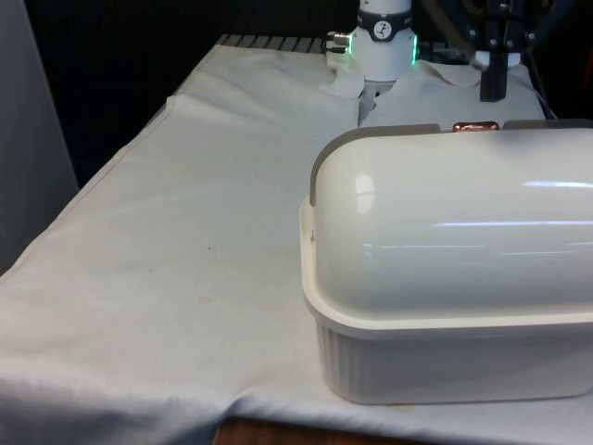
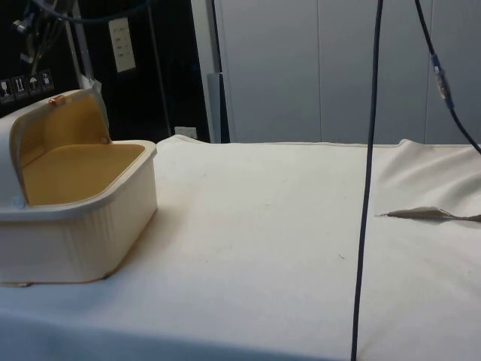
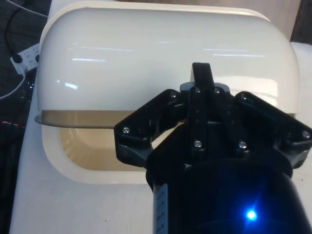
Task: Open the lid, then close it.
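A white bread box [image 1: 445, 362] stands at the front view's right with its back to that camera. Its rounded lid [image 1: 445, 232] is rolled back, and the copper handle [image 1: 475, 126] sits at the top rear edge. From the side, the box [image 2: 75, 233] is open, with a yellowish inside beneath the raised lid [image 2: 45, 124] and handle [image 2: 54, 100]. My black gripper [image 1: 493, 93] hangs a little above the handle, not touching it. In the wrist view the gripper [image 3: 201, 68] is shut and holds nothing, over the lid [image 3: 146, 53] and the box rim [image 3: 53, 156].
White cloth [image 1: 185, 260] covers the table, which falls away at the front view's left edge. A dark cable [image 2: 368, 188] hangs down in the side view, with a fold in the cloth [image 2: 428, 214] behind it. The arm's base [image 1: 383, 46] is at the far end.
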Tool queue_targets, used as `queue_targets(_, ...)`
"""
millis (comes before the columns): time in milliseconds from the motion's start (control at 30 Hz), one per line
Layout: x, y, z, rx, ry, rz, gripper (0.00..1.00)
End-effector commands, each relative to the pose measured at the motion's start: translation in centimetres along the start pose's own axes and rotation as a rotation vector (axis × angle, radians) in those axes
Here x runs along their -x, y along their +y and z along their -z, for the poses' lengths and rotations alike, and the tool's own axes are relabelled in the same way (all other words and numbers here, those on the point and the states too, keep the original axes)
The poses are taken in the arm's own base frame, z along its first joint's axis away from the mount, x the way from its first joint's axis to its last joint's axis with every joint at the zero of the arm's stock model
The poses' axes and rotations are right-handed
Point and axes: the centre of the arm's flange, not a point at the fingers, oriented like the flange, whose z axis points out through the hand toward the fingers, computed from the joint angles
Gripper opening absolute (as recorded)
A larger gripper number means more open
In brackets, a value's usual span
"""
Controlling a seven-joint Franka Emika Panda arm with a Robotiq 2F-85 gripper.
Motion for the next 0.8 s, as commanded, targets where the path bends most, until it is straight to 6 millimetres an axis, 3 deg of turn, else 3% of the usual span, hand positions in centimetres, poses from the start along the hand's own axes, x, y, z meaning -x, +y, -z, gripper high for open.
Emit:
queue_targets(0,0.3,-0.1,-0.2,-0.002,0.003,-0.005,0.0)
queue_targets(767,2.3,-0.6,-1.7,-0.007,-0.054,-0.002,0.0)
